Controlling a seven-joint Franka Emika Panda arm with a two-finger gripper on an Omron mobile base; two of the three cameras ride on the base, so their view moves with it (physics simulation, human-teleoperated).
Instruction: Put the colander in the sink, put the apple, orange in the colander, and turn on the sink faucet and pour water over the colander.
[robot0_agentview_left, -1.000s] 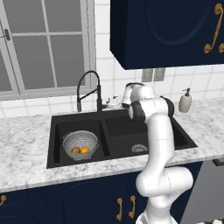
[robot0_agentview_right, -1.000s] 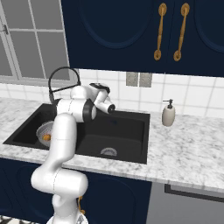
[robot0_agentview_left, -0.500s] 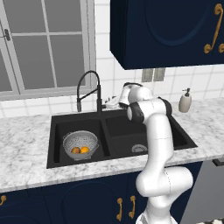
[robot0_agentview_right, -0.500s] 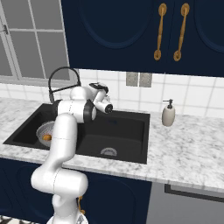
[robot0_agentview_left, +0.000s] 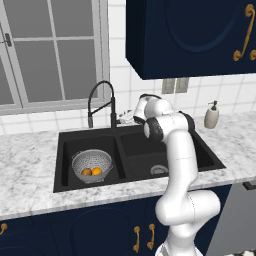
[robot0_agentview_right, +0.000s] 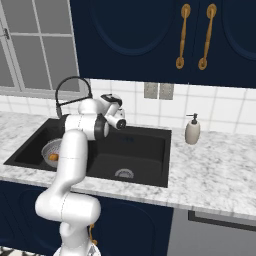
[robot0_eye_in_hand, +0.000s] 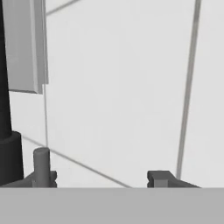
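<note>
The silver colander (robot0_agentview_left: 92, 164) sits in the left basin of the black sink (robot0_agentview_left: 170, 145). In it lie the dull apple (robot0_agentview_left: 86, 172) and, to its right, the bright orange (robot0_agentview_left: 97, 171). The black gooseneck sink faucet (robot0_agentview_left: 102, 100) stands behind the divider, and no water runs from it. My gripper (robot0_agentview_left: 126, 119) hovers just right of the faucet's base, pointing at the tiled wall. In the hand view my gripper (robot0_eye_in_hand: 103, 179) is open, nothing between its fingertips (robot0_eye_in_hand: 161, 178). A short grey rod (robot0_eye_in_hand: 41, 162) stands at the left tip, beside the faucet's black column (robot0_eye_in_hand: 8, 131).
A beige soap pump bottle (robot0_agentview_left: 212, 116) stands on the marble counter right of the sink. The right basin holds just its steel drain (robot0_agentview_left: 159, 170). Dark wall cabinets (robot0_agentview_left: 190, 35) hang overhead, and a window (robot0_agentview_left: 50, 50) is at the back left.
My hand has edged slightly left, closer to the faucet's base. The colander and both fruits have not moved.
</note>
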